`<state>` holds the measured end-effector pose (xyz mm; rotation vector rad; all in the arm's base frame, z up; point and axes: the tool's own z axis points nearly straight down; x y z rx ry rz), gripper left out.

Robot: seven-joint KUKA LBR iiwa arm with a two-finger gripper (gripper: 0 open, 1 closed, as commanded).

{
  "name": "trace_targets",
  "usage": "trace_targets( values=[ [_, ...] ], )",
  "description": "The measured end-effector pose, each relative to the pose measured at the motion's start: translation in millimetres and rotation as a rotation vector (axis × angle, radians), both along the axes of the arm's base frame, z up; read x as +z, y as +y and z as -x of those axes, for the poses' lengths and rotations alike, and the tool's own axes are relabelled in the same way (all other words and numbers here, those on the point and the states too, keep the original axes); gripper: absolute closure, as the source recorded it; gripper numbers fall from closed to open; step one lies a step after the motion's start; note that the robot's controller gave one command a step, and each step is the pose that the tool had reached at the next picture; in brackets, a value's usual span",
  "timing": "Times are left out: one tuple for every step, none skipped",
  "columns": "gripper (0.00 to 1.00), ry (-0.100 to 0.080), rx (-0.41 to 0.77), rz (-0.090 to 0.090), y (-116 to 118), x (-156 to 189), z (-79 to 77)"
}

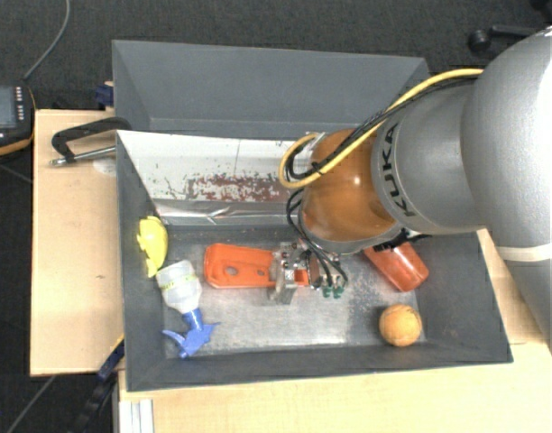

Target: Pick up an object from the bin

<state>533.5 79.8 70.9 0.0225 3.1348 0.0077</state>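
Looming closest, the grey arm [492,142] reaches in from the right, its orange-covered wrist over the grey metal bin [438,350]. Its gripper [292,280] sits low at the right end of a flat orange piece [240,265] lying mid-floor; whether it is open or closed I cannot tell. An orange ball [400,325] lies near right. Reddish flecks mark the bin's far wall, and dark carpet [258,7] lies beyond the pale wooden tabletop around it.

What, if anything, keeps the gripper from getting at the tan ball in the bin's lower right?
Nothing visible, so probably yes. The tan ball lies alone on the bin floor, apart from the red cylinder above it, nothing over it. The gripper is at the right end of the orange flat piece.
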Motion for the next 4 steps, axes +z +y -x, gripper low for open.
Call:
trace_targets(
  values=[
    [1.0, -0.002, -0.057, -0.001, 7.8, 0.2, -23.6],
    [1.0, -0.003, -0.06, -0.002, 8.2, 0.3, -29.9],
    [1.0, -0.004, 0.074, -0.001, 8.5, 0.4, -26.0],
    [1.0, -0.009, 0.115, -0.002, 14.7, 0.3, -49.1]
  ],
)
